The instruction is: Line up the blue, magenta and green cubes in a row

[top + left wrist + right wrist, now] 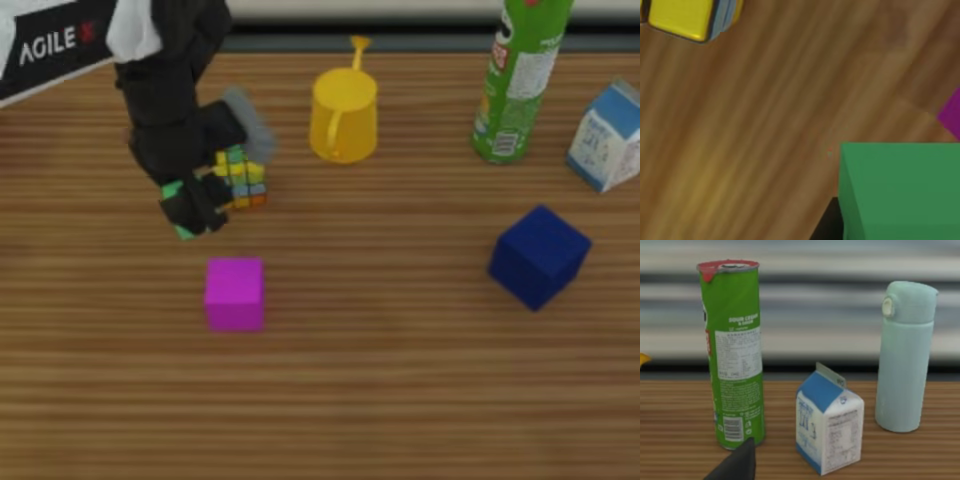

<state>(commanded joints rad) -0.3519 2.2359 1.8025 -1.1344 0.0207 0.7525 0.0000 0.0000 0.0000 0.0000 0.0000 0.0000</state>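
Overhead, the left gripper (190,210) sits in the upper left of the frame, its black fingers clamped on the green cube (172,190), of which only small green slivers peek out around them. The left wrist view shows that cube (900,192) filling the lower right corner, its edges sharp against the wood, with a dark finger edge against its near side. Just beside the gripper, toward the centre, is a multicoloured puzzle cube (243,178), so that flank is tight.

The magenta cube (234,292) rests on the table (400,400) just below the gripper in the frame, apart from it. The blue cube (540,256) sits well apart at the right, turned so a corner points toward the lower edge of the frame. Between these two cubes lies a wide stretch of bare wood, and the whole lower band of the table is open.

Along the upper edge stand a yellow watering can (344,112), a green chip can (520,80) and a milk carton (606,136). The right wrist view adds a pale blue flask (904,357) beside the carton. Of the right gripper only one dark fingertip shows, so I cannot tell whether its fingers are apart or together.
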